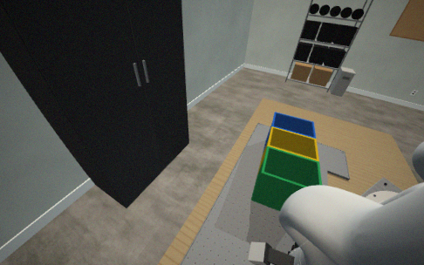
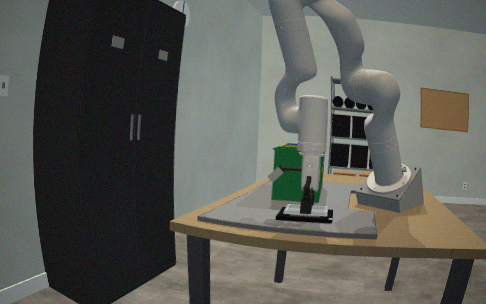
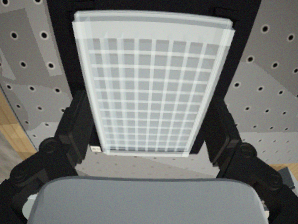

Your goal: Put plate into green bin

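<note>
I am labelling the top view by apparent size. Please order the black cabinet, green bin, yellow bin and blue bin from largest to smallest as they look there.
1. Black cabinet, by far the largest.
2. Green bin.
3. Yellow bin.
4. Blue bin.
The bins are alike; the order among them comes from nearness to the camera.
</note>
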